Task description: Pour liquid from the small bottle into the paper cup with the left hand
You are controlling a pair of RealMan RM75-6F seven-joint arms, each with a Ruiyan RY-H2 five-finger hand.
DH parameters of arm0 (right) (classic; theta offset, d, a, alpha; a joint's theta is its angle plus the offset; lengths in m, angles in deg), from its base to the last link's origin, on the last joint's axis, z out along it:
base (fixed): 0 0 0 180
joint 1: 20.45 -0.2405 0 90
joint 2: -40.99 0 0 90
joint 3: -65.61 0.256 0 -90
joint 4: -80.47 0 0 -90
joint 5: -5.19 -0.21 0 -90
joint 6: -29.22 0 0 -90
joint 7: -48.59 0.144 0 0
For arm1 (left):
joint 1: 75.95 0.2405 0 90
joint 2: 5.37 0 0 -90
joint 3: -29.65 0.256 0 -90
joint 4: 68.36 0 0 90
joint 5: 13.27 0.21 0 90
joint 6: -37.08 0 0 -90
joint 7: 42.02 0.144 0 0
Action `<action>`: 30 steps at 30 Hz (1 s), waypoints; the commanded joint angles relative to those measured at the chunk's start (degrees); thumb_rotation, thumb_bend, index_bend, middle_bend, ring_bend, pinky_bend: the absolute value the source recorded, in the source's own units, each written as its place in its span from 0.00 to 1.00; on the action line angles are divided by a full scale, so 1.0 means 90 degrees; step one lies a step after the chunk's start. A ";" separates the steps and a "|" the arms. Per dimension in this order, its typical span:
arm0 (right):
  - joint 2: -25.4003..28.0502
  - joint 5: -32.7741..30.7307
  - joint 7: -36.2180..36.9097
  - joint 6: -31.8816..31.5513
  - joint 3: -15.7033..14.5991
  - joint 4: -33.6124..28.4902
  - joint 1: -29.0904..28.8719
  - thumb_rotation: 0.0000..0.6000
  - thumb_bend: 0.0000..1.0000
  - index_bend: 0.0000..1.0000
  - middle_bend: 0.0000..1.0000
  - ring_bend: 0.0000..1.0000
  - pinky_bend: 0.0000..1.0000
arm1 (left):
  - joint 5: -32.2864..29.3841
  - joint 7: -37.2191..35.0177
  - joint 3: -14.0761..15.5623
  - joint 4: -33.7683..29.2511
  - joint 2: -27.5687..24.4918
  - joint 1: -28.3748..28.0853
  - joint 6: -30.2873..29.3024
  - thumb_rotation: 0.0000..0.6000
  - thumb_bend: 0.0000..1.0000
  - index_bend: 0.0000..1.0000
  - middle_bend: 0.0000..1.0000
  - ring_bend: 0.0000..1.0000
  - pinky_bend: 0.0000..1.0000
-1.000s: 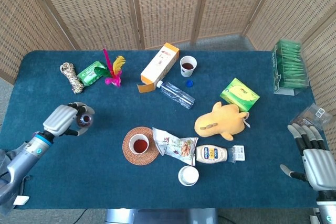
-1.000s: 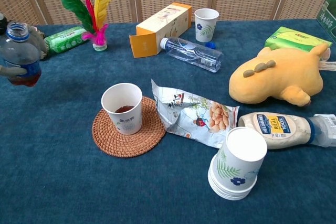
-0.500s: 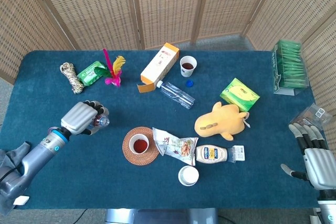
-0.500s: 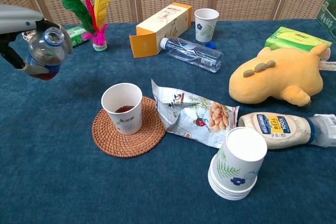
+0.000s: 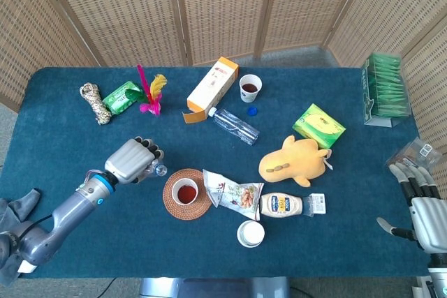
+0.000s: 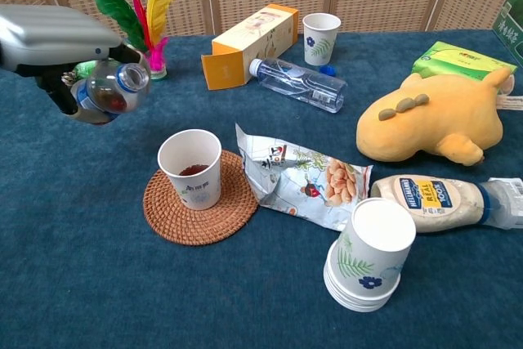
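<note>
My left hand (image 5: 131, 161) (image 6: 57, 38) grips a small clear bottle (image 6: 108, 92) with dark liquid in it. The bottle is tipped partway over, its open mouth (image 5: 161, 169) pointing right toward the paper cup. That paper cup (image 5: 186, 191) (image 6: 190, 168) stands on a round woven coaster (image 6: 196, 202) and holds some dark liquid. The bottle's mouth is up and to the left of the cup's rim, not over it. My right hand (image 5: 426, 207) rests open at the table's right edge with nothing in it.
A snack bag (image 6: 302, 174) lies right of the coaster. A stack of paper cups (image 6: 368, 253), a mayonnaise bottle (image 6: 437, 199) and a yellow plush toy (image 6: 429, 116) fill the right side. Further back are an orange carton (image 6: 249, 34), a lying water bottle (image 6: 298, 83), another cup (image 6: 320, 38) and a feather shuttlecock (image 6: 143, 14).
My left hand has carried the small bottle to the right toward the cup and tipped it partway over from upright. The right hand has stayed put.
</note>
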 commanded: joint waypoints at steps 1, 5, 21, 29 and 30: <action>0.0010 0.0017 0.0031 -0.0001 -0.0004 0.0010 -0.0001 1.00 0.00 0.00 0.00 0.00 0.00 | -0.0396 0.0423 -0.0007 -0.0089 0.0184 -0.0171 0.0097 1.00 0.47 0.55 0.43 0.28 0.38; 0.0020 0.0032 0.0069 -0.0004 -0.0009 0.0011 0.0001 1.00 0.00 0.00 0.00 0.00 0.00 | -0.0646 0.0820 0.0028 -0.0091 0.0302 -0.0302 0.0089 1.00 0.48 0.55 0.43 0.28 0.38; 0.0040 0.0103 0.0147 -0.0041 -0.0027 0.0020 0.0013 1.00 0.00 0.00 0.00 0.00 0.00 | -0.1265 0.2394 0.0304 -0.0374 0.0388 -0.0783 -0.0168 1.00 0.48 0.55 0.43 0.28 0.38; 0.0038 0.0088 0.0155 -0.0025 -0.0023 0.0035 0.0005 1.00 0.00 0.00 0.00 0.00 0.00 | -0.1533 0.3123 0.0437 -0.0459 0.0437 -0.1090 -0.0288 1.00 0.48 0.56 0.43 0.28 0.38; 0.0038 0.0080 0.0162 -0.0019 -0.0020 0.0038 0.0002 1.00 0.00 0.00 0.00 0.00 0.00 | -0.1540 0.3208 0.0460 -0.0465 0.0434 -0.1114 -0.0319 1.00 0.48 0.56 0.43 0.28 0.38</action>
